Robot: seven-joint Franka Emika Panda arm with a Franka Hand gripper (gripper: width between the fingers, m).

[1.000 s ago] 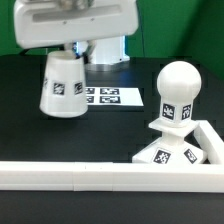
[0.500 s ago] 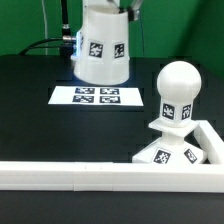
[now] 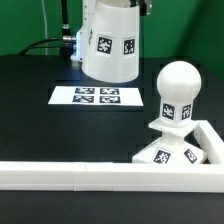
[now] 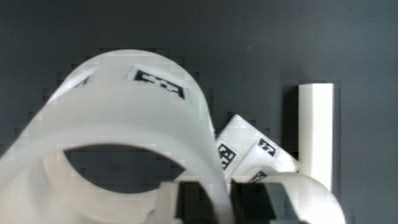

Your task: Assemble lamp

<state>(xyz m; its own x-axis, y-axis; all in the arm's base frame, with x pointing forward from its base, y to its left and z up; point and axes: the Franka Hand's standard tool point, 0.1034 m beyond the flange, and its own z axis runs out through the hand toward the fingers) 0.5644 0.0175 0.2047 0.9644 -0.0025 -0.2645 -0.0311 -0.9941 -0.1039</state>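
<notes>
The white conical shade (image 3: 110, 42) hangs in the air above the black table, to the exterior view's left of the bulb. In the wrist view the shade (image 4: 134, 120) fills the lower left of the picture, and my gripper (image 4: 224, 205) is shut on its rim wall, with one dark finger (image 4: 198, 205) inside and one outside. The round-headed bulb (image 3: 180, 88) stands upright on the flat square base (image 3: 172, 154) at the exterior view's right. The base's tagged edge (image 4: 249, 148) shows past the shade. The top edge of the exterior view cuts off my gripper.
The marker board (image 3: 98, 96) lies flat on the table under and behind the shade. A long white rail (image 3: 90, 178) runs along the front and turns at the exterior view's right around the base; it also shows in the wrist view (image 4: 315, 120).
The shade, already in the air at the exterior view's left, has risen further and moved right toward the bulb. The bulb and base have not moved.
</notes>
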